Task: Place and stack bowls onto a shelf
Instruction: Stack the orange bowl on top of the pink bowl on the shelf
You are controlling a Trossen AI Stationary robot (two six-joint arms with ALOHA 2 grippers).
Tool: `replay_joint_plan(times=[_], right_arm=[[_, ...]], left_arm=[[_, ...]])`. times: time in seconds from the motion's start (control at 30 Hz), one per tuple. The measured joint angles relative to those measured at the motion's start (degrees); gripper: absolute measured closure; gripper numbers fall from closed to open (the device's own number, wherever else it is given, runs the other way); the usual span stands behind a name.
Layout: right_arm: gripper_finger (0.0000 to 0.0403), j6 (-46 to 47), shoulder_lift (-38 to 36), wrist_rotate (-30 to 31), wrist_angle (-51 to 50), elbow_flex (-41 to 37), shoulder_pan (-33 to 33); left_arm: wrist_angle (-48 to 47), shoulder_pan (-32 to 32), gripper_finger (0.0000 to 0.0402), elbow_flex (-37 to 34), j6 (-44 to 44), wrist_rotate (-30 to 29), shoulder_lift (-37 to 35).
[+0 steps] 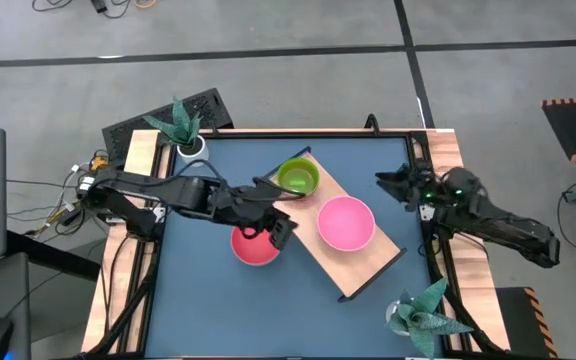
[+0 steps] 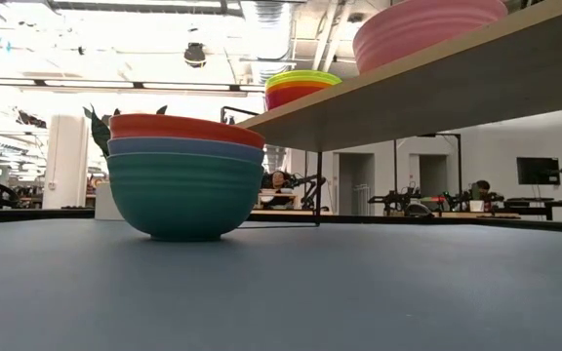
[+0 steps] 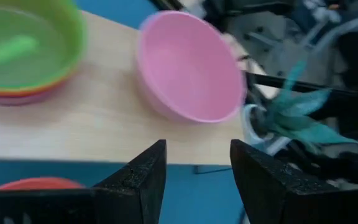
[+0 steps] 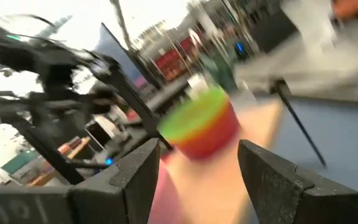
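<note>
Left gripper point(image 1: 280, 226), jaws apart and empty, hovers beside the red bowl point(image 1: 253, 247); no writing legible.

We see two dark, jointed arms. Each tool carries two broad black fingers point(image 3: 143, 180) with a rough, grainy surface and angled tips. Behind the right tool point(image 1: 393, 186) a small green light glows on the wrist.
</note>
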Motion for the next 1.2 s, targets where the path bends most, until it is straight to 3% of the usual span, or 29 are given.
replay_joint_plan(times=[0.37, 0.67, 0.93, 1.07, 1.2], right_arm=[[0.0158, -5.39, -0.13, -0.55, -3.11, 22.69, 0.00], [0.0158, -10.74, -0.17, -2.16, -22.15, 35.29, 0.00], [0.0158, -10.73, -0.15, -2.06, -30.20, 36.15, 0.01], [0.0158, -10.88, -0.15, -1.92, -30.41, 36.15, -0.04], [0.0158, -10.88, -0.15, -1.88, -30.40, 36.15, -0.04]], left_arm=[[-22.84, -1.41, 0.0240, -0.11, -2.44, -9.81, -3.03], [-37.54, -1.98, 0.0240, -0.70, -13.41, -14.64, -1.03], [-41.55, -1.34, 0.0240, -1.74, -12.73, -10.39, 3.19], [-36.57, -0.45, 0.0240, -8.17, -11.26, -4.95, 2.87], [-35.99, -0.32, 0.0240, -14.55, -13.68, -3.55, 1.90]])
